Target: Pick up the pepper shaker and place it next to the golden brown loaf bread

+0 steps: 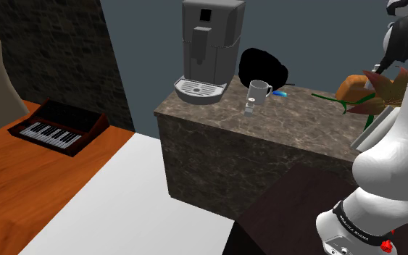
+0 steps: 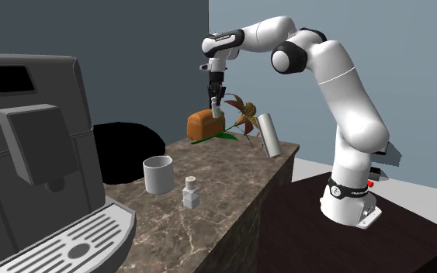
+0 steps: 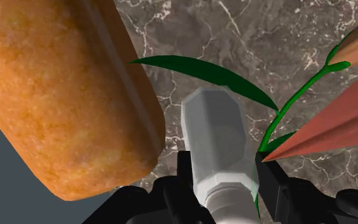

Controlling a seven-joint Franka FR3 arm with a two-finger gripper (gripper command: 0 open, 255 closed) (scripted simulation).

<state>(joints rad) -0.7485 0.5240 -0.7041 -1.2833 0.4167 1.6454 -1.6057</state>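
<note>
Shoulder view: golden-brown loaf (image 1: 350, 87) at right on the marbled worktop (image 1: 296, 123); second exterior view: end effector (image 2: 217, 107) upper centre, above the loaf, grey wall (image 2: 154, 46) behind; wrist view: fingers (image 3: 268, 178) clamped on the pale pepper shaker (image 3: 217, 140), beside the loaf.

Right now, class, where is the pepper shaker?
The pale grey pepper shaker is clasped between the fingers, above the counter, beside the bread loaf at the second exterior view's middle.
</note>
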